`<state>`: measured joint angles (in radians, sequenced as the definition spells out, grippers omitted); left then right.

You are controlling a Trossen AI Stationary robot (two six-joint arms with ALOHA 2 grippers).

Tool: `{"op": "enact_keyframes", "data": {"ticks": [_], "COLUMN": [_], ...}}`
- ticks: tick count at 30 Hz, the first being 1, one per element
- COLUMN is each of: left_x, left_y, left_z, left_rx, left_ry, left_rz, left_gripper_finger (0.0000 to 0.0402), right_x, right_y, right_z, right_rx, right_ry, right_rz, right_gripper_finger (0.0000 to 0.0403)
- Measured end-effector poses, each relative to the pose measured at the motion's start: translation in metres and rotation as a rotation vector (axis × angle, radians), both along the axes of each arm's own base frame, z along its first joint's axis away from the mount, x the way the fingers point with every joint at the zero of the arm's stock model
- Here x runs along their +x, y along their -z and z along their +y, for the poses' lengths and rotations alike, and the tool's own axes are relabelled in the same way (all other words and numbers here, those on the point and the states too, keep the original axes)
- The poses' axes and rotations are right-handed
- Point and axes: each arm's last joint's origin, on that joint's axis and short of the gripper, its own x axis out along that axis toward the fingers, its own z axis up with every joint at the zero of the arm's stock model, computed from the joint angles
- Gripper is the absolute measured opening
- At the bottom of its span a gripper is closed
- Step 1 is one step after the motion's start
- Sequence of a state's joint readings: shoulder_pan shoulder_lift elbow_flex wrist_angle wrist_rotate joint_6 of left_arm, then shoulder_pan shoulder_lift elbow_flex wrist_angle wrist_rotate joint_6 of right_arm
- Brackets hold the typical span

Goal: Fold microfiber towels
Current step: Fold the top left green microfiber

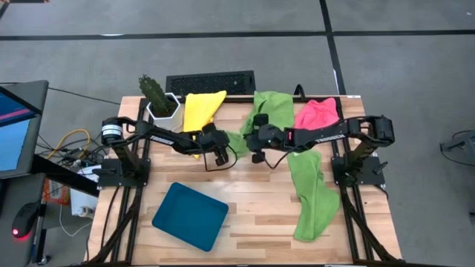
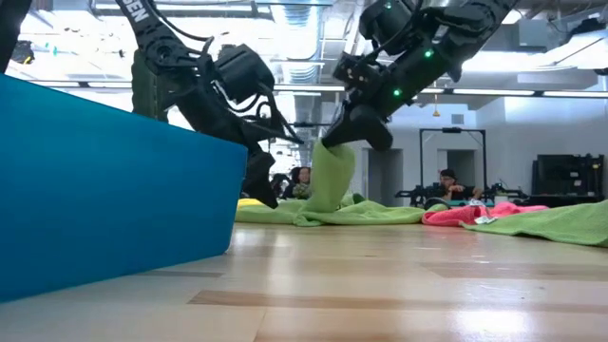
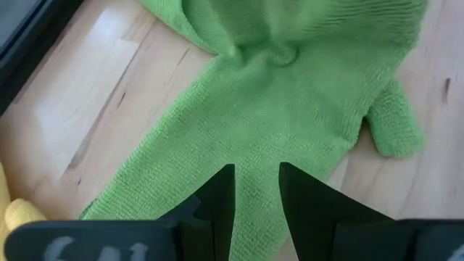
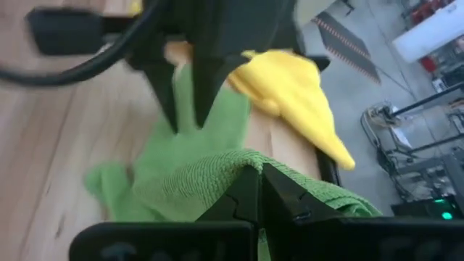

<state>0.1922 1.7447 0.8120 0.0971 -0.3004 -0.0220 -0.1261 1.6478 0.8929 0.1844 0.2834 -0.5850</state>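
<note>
Centrally, a lime green towel [image 2: 332, 185] is lying near the table's back edge, one corner being pulled up by the right gripper [image 4: 259, 190], whose fingers are pinching it closed. Just beside it, the left gripper [image 3: 256, 190] is hovering over the cloth, fingers slightly parted, gripping nothing. Behind, a yellow towel [image 1: 202, 107] is resting.

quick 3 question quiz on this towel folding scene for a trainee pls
1. True or false: the right gripper is pinching and lifting the green towel off the table.
2. Which colour is the towel beside the cactus pot: A pink, B yellow, C green?
3. Fill in: the teal tray holds ___ towels.

Key: 1 true. 2 B, the yellow towel. 3 no.
</note>
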Motion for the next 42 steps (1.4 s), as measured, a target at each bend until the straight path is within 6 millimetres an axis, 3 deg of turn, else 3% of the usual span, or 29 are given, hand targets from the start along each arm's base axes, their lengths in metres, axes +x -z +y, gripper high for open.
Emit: {"op": "enact_keyframes", "data": {"ticks": [5,8,15,22,31,36,42], "left_x": [0.001,0.001,0.001,-0.003,-0.027,-0.044,-0.056], "left_y": [-0.001,0.000,0.000,-0.002,-0.043,-0.067,-0.086], "left_z": [-0.003,-0.003,-0.003,-0.006,-0.010,-0.013,-0.017], "left_rx": [0.002,0.000,0.002,-0.004,0.017,0.023,0.020], "left_ry": [0.010,0.010,0.013,0.020,-0.007,-0.021,-0.025], "left_rz": [-0.008,0.000,0.002,0.038,0.060,0.047,0.001], "left_gripper_finger": [0.0103,0.0103,0.0103,0.0103,0.0103,0.0103,0.0103], "right_x": [0.006,0.010,0.040,0.066,0.072,0.075,0.094], "right_y": [-0.001,0.011,0.029,0.028,0.021,0.029,0.041], "right_z": [-0.009,-0.011,-0.017,-0.018,-0.017,-0.024,-0.032], "right_rx": [0.036,0.039,0.012,-0.030,0.017,0.029,0.047], "right_ry": [-0.064,-0.082,-0.099,-0.129,-0.263,-0.267,-0.249], "right_rz": [-0.079,-0.070,-0.037,-0.045,-0.095,-0.118,-0.126], "right_gripper_finger": [0.0026,0.0025,0.0032,0.0029,0.0036,0.0040,0.0071]}}
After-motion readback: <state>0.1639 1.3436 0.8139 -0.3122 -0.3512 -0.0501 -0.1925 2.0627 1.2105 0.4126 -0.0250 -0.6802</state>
